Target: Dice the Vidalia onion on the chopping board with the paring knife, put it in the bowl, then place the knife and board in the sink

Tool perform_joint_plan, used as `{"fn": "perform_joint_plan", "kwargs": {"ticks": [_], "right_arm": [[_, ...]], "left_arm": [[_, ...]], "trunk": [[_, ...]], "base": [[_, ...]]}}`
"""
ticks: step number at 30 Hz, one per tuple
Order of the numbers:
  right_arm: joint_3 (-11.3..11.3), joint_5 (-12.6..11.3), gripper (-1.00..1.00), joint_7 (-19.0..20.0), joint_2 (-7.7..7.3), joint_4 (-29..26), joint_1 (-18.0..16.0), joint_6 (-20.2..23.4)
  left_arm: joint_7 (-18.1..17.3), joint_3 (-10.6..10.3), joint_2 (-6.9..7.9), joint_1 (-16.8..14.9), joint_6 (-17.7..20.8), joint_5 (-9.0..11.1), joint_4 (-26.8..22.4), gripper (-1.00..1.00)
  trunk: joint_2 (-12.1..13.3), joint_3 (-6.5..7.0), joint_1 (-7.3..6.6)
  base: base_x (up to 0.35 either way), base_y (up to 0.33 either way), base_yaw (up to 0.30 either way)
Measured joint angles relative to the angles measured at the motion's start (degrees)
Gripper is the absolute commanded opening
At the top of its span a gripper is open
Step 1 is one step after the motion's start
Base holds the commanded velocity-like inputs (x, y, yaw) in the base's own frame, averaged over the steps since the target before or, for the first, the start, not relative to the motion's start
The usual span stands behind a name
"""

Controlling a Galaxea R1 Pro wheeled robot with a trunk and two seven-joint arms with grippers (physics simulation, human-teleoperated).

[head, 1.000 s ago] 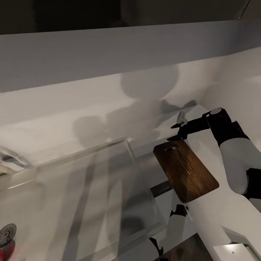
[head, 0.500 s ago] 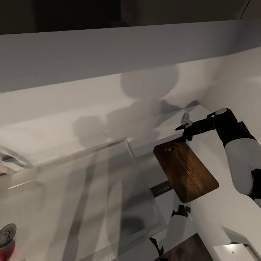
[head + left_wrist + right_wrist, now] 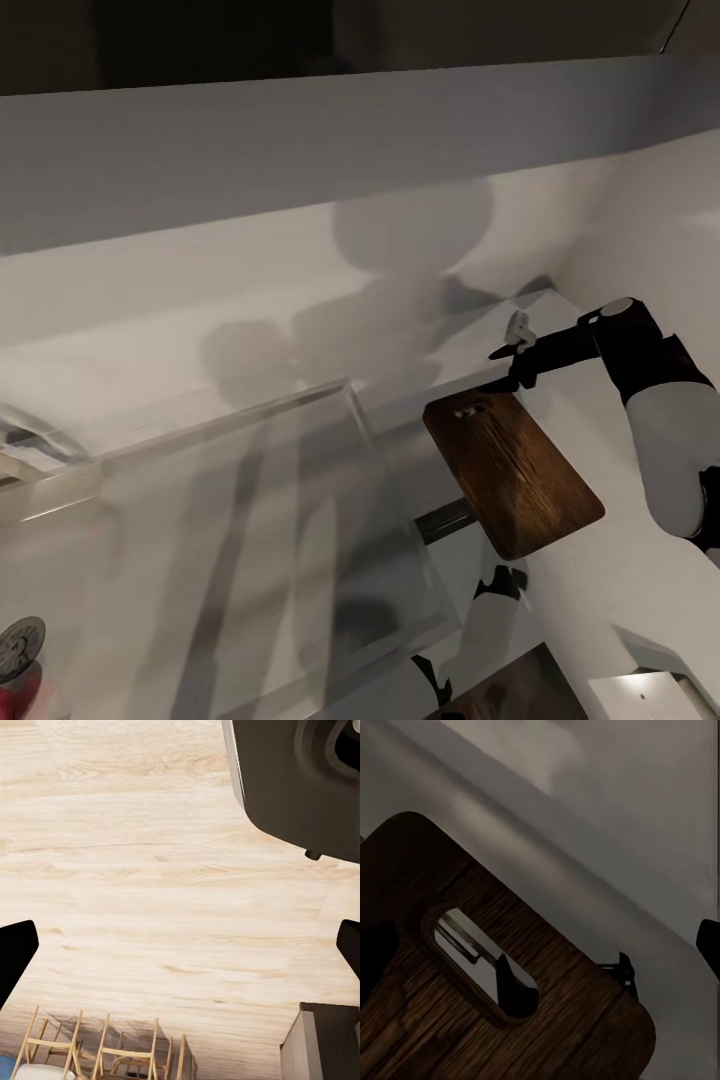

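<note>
1. The chopping board lies flat on the grey desk, set at a slant. Its handle-slot end points toward the back wall. Its near corner reaches toward the desk's front edge.
2. The sink sits to the board's left. Its raised right rim runs just beside the board's left edge, with a narrow strip of desk between them.
3. A sliver of the pinkish-red Vidalia onion shows at the head view's lower left corner. It sits beside the round drain in the basin.
4. The right pincer hangs over the desk just beyond the board's slotted end. Its fingers are spread apart and hold nothing.
5. In the right wrist view the board's rounded corner and oval handle slot lie close below. Bare desk lies between the board and the wall.
6. The left pincer is spread wide and empty over pale wood floor. Wooden chairs stand far below.
</note>
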Motion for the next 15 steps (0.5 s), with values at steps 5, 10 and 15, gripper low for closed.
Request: {"fn": "perform_joint_plan", "kwargs": {"ticks": [5,10,15], "right_arm": [[-0.1,0.1,1.00,0.0,-0.10,-0.2,0.0,0.0],[-0.3,0.2,1.00,-0.3,-0.11,-0.6,0.0,0.1],[-0.4,0.3,1.00,-0.5,-0.12,-1.0,0.0,0.1]], "left_arm": [[0.0,0.0,-0.02,0.0,0.0,0.0,0.0,1.00],[0.0,0.0,0.00,0.0,0.0,0.0,0.0,1.00],[0.0,0.0,0.00,0.0,0.0,0.0,-0.1,1.00]], "trunk": [[0.0,0.00,0.00],[0.0,0.00,0.00],[0.0,0.00,0.00]], "base": [[0.000,0.000,0.000],[0.000,0.000,0.000],[0.000,0.000,0.000]]}}
